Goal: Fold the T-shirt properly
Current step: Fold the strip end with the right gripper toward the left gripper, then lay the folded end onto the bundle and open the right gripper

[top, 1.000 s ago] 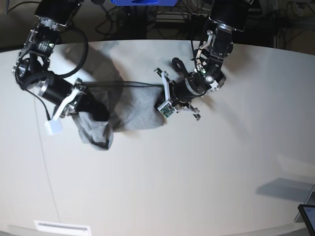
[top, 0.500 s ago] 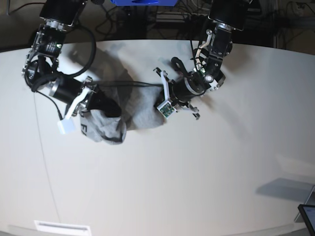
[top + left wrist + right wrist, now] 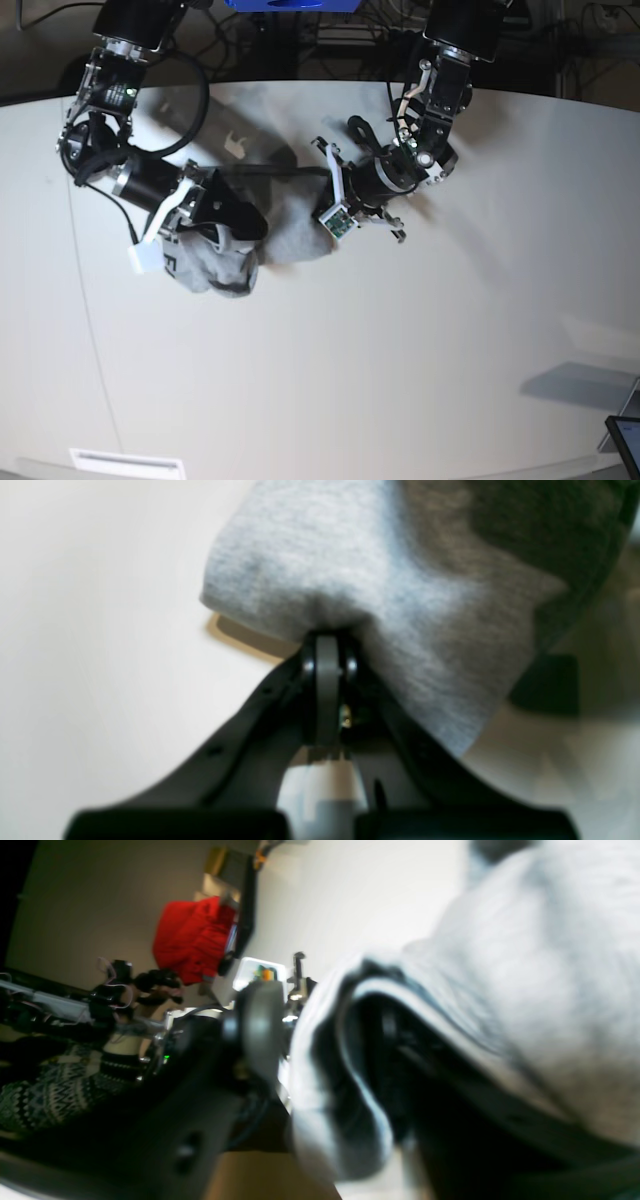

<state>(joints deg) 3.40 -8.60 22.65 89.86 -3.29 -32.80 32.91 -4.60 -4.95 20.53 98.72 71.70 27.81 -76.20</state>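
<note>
The T-shirt (image 3: 285, 235) is being kept bunched on the white table (image 3: 420, 350), toward 10 o'clock of the base view. Its 3 o'clock edge is being pinched by the fully closed left gripper (image 3: 327, 645). The right gripper (image 3: 240, 232) is being draped by cloth at 9 o'clock, jaws parted; whether cloth is being gripped cannot be told.

Robotics lab: a white table (image 3: 400, 350) carries two black robot arms (image 3: 420, 150), with loose cables (image 3: 350, 35) in the dark background.
</note>
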